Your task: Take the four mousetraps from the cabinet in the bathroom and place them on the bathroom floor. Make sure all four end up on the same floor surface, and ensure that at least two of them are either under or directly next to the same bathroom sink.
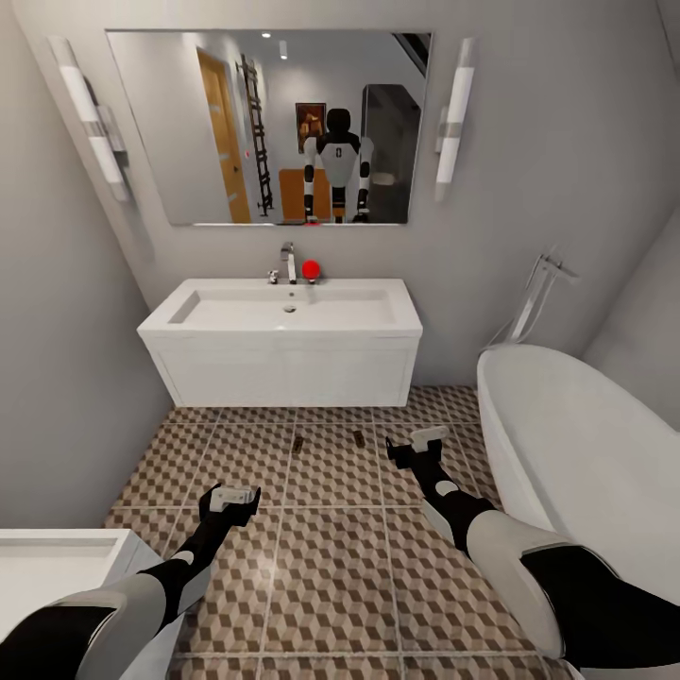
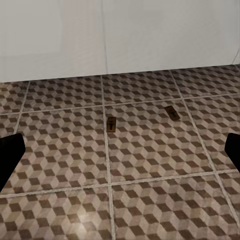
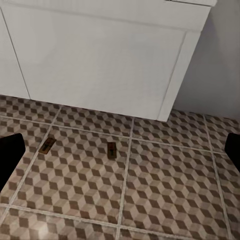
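We see 2 mousetraps (image 1: 297, 444) (image 1: 359, 437) on the bathroom floor (image 1: 331, 567) at 12 o'clock before the sink (image 1: 283, 364); both grippers (image 1: 229, 500) (image 1: 420, 444) spread wide, empty; fetching 2 more comes next.

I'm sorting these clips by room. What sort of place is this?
A bathroom, rendered in simulation: a white wall-hung sink with a chrome faucet under a wide mirror, and a white bathtub at the right, on cube-patterned floor tiles.

I count two mousetraps on the tiles, one (image 1: 297, 444) and another (image 1: 359, 437). One white sink (image 1: 283, 326), one faucet (image 1: 288, 262), one mirror (image 1: 264, 123), two wall lights (image 1: 453, 118), one bathtub (image 1: 576, 453). Two grippers: left gripper (image 1: 229, 499), right gripper (image 1: 417, 442).
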